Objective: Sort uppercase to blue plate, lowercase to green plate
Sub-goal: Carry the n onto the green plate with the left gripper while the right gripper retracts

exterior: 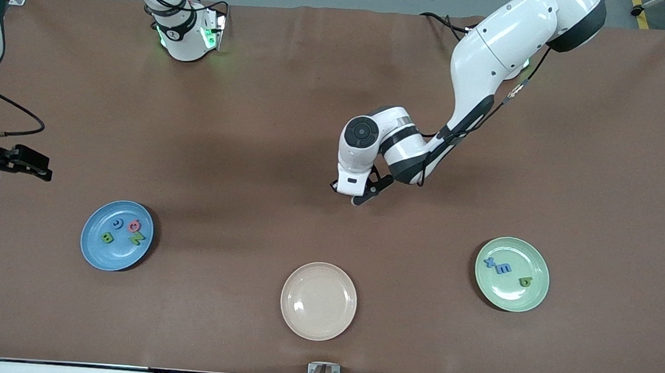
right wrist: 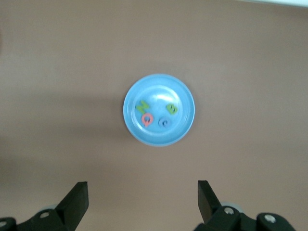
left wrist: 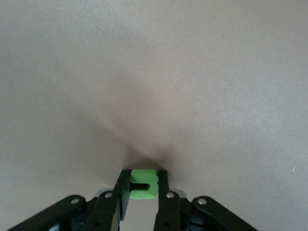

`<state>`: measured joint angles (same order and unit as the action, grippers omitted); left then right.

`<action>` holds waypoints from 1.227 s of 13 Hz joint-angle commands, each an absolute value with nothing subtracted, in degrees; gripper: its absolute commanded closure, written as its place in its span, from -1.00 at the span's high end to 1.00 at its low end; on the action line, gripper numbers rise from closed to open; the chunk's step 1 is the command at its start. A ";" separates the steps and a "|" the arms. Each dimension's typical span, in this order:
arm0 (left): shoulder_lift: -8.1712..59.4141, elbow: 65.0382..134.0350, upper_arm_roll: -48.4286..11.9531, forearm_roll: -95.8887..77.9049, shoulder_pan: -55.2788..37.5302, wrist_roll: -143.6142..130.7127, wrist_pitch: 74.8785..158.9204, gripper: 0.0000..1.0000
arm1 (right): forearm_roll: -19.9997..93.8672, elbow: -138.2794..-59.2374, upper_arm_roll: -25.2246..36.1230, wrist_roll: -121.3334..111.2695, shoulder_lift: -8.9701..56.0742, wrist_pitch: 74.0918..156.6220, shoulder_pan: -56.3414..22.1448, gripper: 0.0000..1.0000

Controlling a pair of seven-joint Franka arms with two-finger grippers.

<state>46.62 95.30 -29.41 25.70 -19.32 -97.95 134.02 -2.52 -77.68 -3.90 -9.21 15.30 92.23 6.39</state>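
four capitals: on blue plate (exterior: pixel 90 244)
left end effector (left wrist: pixel 140 202): clenched on green u (left wrist: pixel 143 183), over table (exterior: pixel 253 146)
right end effector (right wrist: pixel 143 202): spread wide, moving

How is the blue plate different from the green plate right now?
The blue plate holds four letters; the green plate holds only three. The blue plate's letters are green, blue and pink-red, while the green plate's are just blue and green. The blue plate lies toward the right arm's end of the table, the green plate toward the left arm's end. Both are round, plain and look the same size.
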 commanded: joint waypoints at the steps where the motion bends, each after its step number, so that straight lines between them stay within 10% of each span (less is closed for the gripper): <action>1: 43.16 95.71 -29.00 26.98 -18.11 -97.92 129.65 -0.90 | -2.55 -79.37 -4.31 -9.58 12.67 91.15 7.64 1.00; 16: 39.99 91.94 -29.18 31.73 -0.28 -70.17 129.02 -1.00 | 0.09 -93.08 -5.01 -8.96 -0.88 96.60 10.20 1.00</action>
